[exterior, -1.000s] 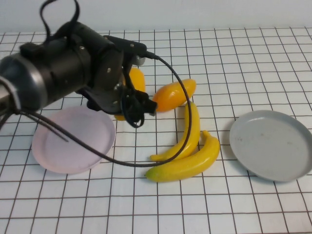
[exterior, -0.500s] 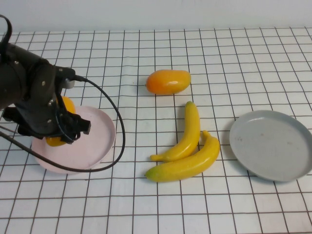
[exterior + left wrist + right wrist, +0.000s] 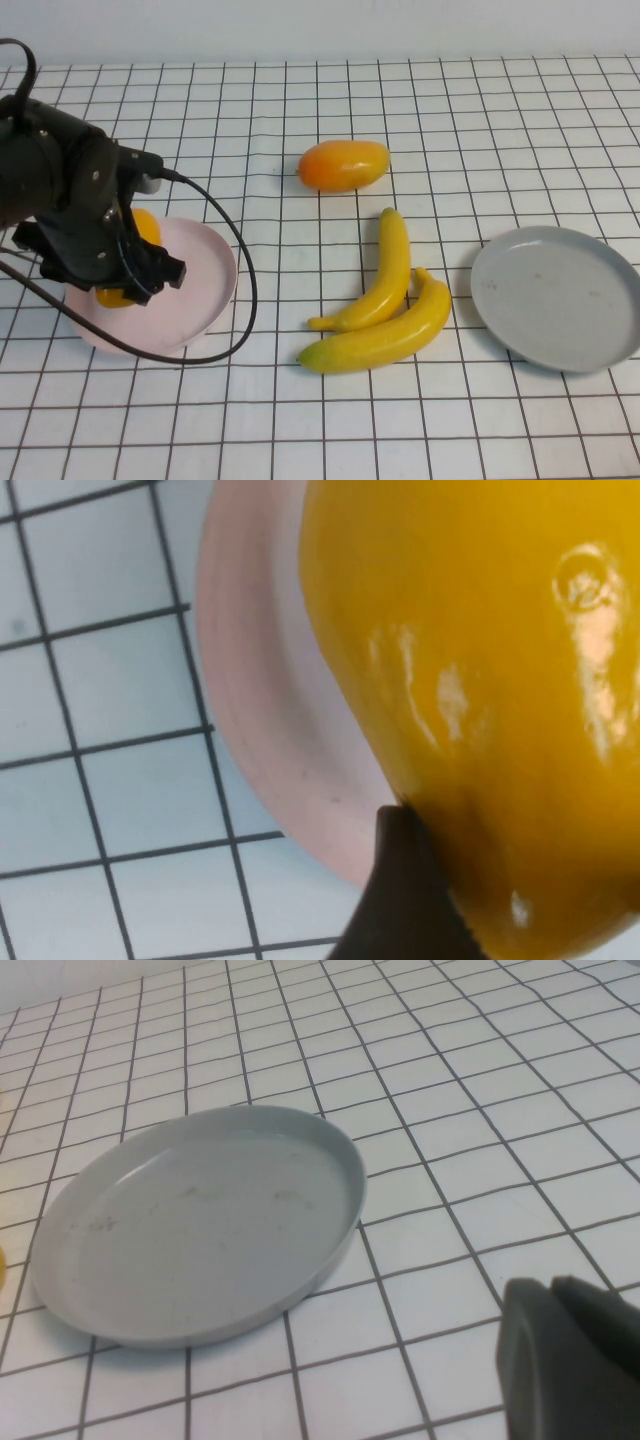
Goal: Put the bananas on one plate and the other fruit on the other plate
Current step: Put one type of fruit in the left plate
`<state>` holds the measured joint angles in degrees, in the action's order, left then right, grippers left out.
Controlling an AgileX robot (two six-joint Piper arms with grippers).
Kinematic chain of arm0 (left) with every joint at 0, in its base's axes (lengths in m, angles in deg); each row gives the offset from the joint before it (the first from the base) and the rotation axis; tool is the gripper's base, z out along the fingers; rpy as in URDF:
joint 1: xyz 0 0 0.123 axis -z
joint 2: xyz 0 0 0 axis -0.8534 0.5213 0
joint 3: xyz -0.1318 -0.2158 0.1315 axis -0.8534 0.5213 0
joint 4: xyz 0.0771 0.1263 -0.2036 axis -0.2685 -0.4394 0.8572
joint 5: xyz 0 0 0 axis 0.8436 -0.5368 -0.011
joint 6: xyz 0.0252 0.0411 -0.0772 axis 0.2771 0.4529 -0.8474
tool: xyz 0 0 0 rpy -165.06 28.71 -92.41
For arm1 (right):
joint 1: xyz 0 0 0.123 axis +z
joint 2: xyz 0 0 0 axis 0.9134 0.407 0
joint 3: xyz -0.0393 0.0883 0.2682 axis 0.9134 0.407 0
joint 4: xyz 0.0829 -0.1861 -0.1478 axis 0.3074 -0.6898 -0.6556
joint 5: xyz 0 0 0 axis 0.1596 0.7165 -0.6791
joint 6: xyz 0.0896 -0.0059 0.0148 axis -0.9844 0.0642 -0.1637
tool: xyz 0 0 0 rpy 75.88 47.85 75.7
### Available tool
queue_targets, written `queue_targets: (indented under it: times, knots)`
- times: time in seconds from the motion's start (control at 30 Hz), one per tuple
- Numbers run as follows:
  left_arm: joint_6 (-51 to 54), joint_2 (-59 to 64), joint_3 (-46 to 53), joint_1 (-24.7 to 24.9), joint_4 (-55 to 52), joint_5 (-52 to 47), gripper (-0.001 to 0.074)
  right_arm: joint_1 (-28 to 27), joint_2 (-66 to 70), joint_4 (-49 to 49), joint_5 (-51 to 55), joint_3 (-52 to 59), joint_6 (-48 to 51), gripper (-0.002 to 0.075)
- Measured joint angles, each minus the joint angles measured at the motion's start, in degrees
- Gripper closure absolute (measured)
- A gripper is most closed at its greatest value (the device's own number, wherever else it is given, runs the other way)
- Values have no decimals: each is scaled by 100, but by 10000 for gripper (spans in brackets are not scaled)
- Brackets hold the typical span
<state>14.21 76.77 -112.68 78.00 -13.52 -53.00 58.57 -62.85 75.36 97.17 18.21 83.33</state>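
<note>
My left gripper [image 3: 122, 268] is shut on an orange-yellow mango [image 3: 146, 226] and holds it over the pale pink plate [image 3: 205, 275]. In the left wrist view the mango [image 3: 480, 680] fills the frame above the pink plate [image 3: 260, 700], with one dark finger [image 3: 405, 900] against it. The second mango [image 3: 343, 165] lies on the table at the middle back. Two bananas [image 3: 388, 270] [image 3: 395, 335] lie side by side in the middle. The grey-blue plate [image 3: 560, 300] is empty at the right; it also shows in the right wrist view [image 3: 200, 1230]. My right gripper [image 3: 575, 1360] is shut, near that plate, out of the high view.
The table is a white surface with a black grid [image 3: 450, 120]. The left arm's black cable [image 3: 240, 300] loops over the pink plate's right rim and the table beside it.
My left arm has carried the mango from beside the other mango to over the pink plate. The second mango has shifted slightly left. Bananas and grey-blue plate have not moved.
</note>
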Motion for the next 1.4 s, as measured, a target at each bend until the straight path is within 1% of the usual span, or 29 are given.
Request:
queue_targets:
  times: [0.07, 0.13, 0.27, 0.3, 0.37, 0.43, 0.53, 0.6, 0.73, 0.83, 0.9, 1.03, 1.2, 1.4]
  knots:
    - [244, 0, 0, 0, 64, -11, 300, 0, 0, 0, 0, 0, 0, 742]
    - [394, 0, 0, 0, 76, -11, 262, 0, 0, 0, 0, 0, 0, 742]
    - [571, 0, 0, 0, 62, -61, 113, 0, 0, 0, 0, 0, 0, 742]
    - [584, 0, 0, 0, 36, -112, 88, 0, 0, 0, 0, 0, 0, 742]
    - [633, 0, -58, 0, 13, -231, 68, 0, 0, 0, 0, 0, 0, 742]
    - [789, 13, -248, 0, 25, -431, 67, 0, 0, 0, 0, 0, 0, 742]
    - [1408, 25, -781, 0, 224, -614, 67, 0, 0, 0, 0, 0, 0, 742]
    - [2112, 25, -1243, 37, 393, -653, 67, 0, 0, 0, 0, 0, 0, 742]
    - [3858, 46, -2025, 162, 878, -503, 67, 0, 0, 0, 0, 0, 0, 742]
    - [4888, 191, -2420, 260, 1370, -285, 67, 0, 0, 0, 0, 0, 0, 742]
    - [5359, 380, -2615, 294, 1636, -155, 67, 0, 0, 0, 0, 0, 0, 742]
    - [5987, 1032, -3053, 320, 2224, -113, 71, 0, 0, 0, 0, 0, 0, 742]
    - [6760, 1813, -3683, 320, 2910, -343, 73, 0, 0, 0, 0, 0, 0, 742]
    - [7934, 2393, -4063, 320, 3663, -199, 73, 0, 0, 0, 0, 0, 0, 742]
